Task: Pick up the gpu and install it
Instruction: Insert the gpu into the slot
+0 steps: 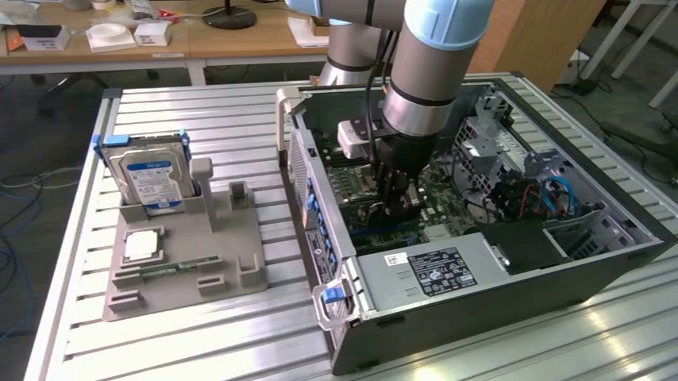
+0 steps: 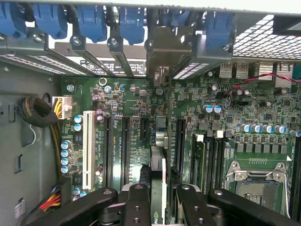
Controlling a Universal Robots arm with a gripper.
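Observation:
The gpu (image 2: 159,141) shows edge-on in the wrist view, a thin dark card standing upright over the green motherboard (image 2: 127,94). Its silvery bracket end (image 2: 162,52) sits against the row of rear slot covers. My gripper (image 2: 160,207) is shut on the card, with one black finger (image 2: 137,205) on each side of it. In the exterior view the gripper (image 1: 398,202) reaches down inside the open computer case (image 1: 477,309), low over the motherboard (image 1: 445,210). There the card is mostly hidden behind the fingers.
A grey fixture (image 1: 180,254) on the exterior view's left holds a boxy hard drive (image 1: 154,178), a square processor chip (image 1: 143,244) and a slim green memory stick (image 1: 175,267). Case walls, the power supply (image 1: 450,270), blue slot clips (image 2: 131,21) and cables (image 2: 40,113) crowd the gripper.

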